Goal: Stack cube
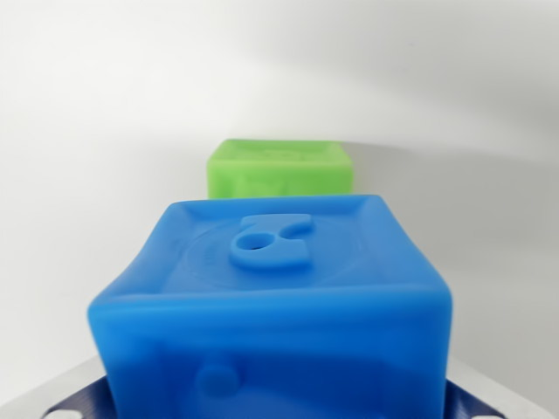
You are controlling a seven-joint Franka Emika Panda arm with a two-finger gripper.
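Note:
A soft blue cube fills the lower middle of the wrist view, with a raised number shape on its top face. My gripper is shut on it. Only slivers of the fingers show at the bottom corners, pressing the cube's lower sides inward. Beyond the blue cube a green cube rests on the white surface, a short gap away and nearly in line with it. The lower part of the green cube is hidden behind the blue one.
A plain white tabletop surrounds both cubes, with a soft shadow stretching to the wrist view's right of the green cube.

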